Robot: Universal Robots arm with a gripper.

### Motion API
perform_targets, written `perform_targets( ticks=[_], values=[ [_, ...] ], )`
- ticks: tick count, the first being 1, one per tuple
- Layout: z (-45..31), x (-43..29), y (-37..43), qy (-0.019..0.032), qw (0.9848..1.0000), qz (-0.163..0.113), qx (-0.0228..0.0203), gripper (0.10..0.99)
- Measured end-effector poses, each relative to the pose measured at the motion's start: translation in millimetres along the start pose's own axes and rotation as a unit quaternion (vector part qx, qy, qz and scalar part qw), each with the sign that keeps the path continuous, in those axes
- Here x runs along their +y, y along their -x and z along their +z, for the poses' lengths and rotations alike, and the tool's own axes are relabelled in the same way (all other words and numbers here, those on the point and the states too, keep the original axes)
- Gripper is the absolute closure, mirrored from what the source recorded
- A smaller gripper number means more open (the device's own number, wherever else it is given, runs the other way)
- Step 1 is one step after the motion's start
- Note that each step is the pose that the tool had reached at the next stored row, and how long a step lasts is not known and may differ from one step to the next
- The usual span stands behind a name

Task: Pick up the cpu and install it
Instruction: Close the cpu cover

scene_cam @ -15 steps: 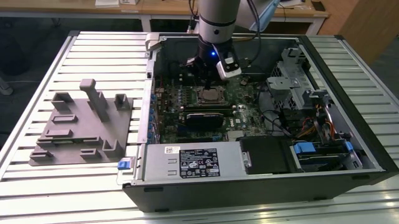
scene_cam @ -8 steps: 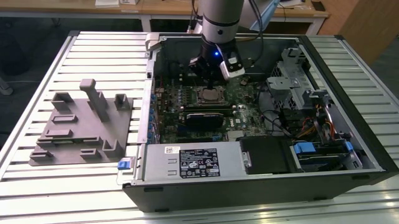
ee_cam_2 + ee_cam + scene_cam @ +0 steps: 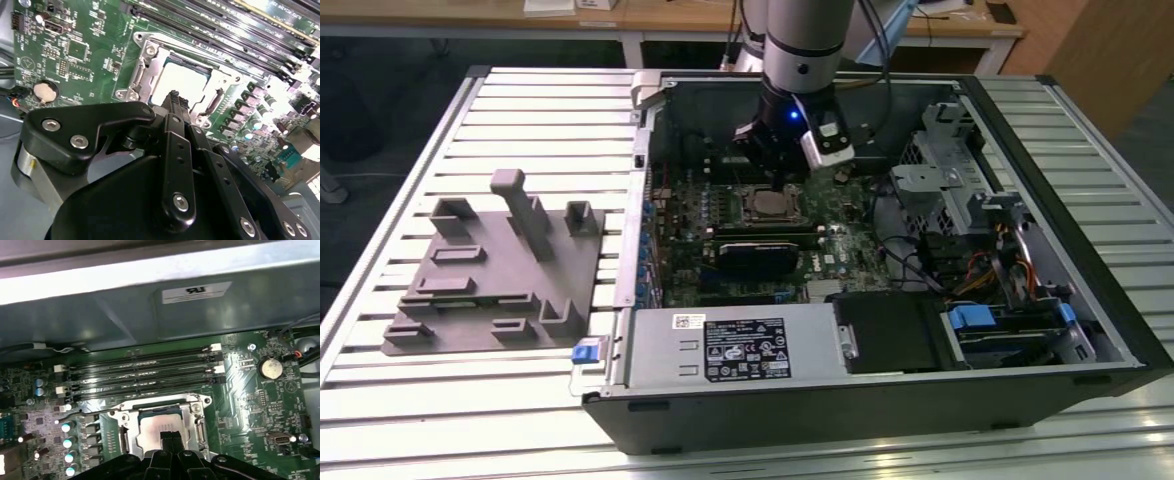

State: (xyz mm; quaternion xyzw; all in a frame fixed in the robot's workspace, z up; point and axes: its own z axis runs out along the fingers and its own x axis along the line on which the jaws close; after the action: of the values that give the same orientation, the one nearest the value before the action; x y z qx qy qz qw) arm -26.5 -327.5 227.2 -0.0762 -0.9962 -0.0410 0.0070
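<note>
The cpu [image 3: 159,423], a flat square with a pale silver top, lies inside the metal-framed socket [image 3: 198,426] on the green motherboard. In the second wrist view, the cpu [image 3: 182,79] sits within the socket frame [image 3: 141,75]. My gripper [image 3: 170,436] hangs just above the cpu's near edge, its two black fingers pressed together with nothing between them. From the second wrist view the gripper [image 3: 173,96] tips meet over the chip's edge. In the exterior view the gripper [image 3: 782,178] hangs inside the open case, right over the cpu [image 3: 771,206].
A grey moulded tray [image 3: 494,270] with upright blocks lies on the slatted table at the exterior view's left. Memory slots [image 3: 145,371] run beside the socket. The case holds a power supply [image 3: 734,345], a drive cage [image 3: 961,190] and cables. A coin cell [image 3: 270,368] sits on the board.
</note>
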Motion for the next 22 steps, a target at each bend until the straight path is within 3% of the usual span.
perform_targets(
  ticks=[8,13,22],
  values=[
    [-0.1,1.5,9.9,0.0000,1.0000,0.000,0.0000,0.980],
    [-0.8,1.7,10.4,-0.0001,1.0000,0.000,0.0000,0.980],
    [-19.3,3.2,10.0,0.0000,1.0000,0.000,-0.0001,0.980]
  ],
)
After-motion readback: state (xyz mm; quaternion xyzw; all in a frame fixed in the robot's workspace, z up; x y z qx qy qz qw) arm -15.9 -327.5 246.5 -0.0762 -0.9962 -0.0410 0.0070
